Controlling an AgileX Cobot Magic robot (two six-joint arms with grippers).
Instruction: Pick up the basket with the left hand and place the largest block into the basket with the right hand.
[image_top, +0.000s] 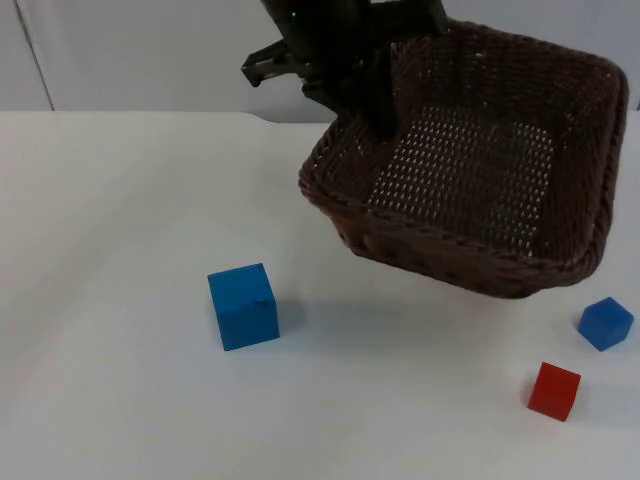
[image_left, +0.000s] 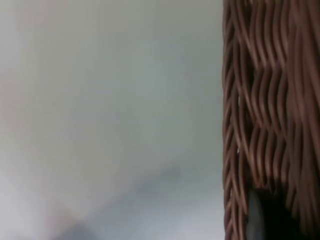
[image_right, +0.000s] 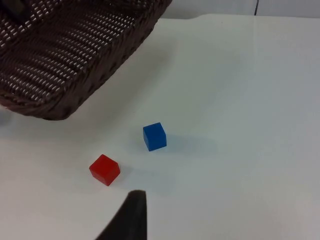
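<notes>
**Top view headline: basket is hanging tilted, big block is waiting on the table**

Top view is showing the left gripper (image_top: 375, 110) clenching the far-left wall of the brown basket (image_top: 500, 170), which is hanging tilted above the white table (image_top: 100, 200). The weave is coarse wicker, square with rounded corners, and the open mesh floor is letting light through. The large blue block (image_top: 243, 306), the task's thing, is sitting on the table well left of the basket and apart from it. A small blue block (image_top: 605, 323) and a small red block (image_top: 554, 390) are lying near each other below the basket's right end. All three are smooth, hard-edged cubes.

Left wrist view is showing the basket wall (image_left: 265, 110) close up, with twisted strands running in upright rows.

Right wrist view is showing the right arm waiting, a dark fingertip (image_right: 131, 215) of the right gripper hanging over the table near the red block (image_right: 104, 169) and the small blue one (image_right: 154, 136); I cannot tell whether its fingers are released or clenched.

Judging from here, the right arm is nearest the wrong blocks, so a mistaken pick is the main risk. The tilted basket could also let a dropped cube slide toward its low wall, or slip in the one-sided grasp
</notes>
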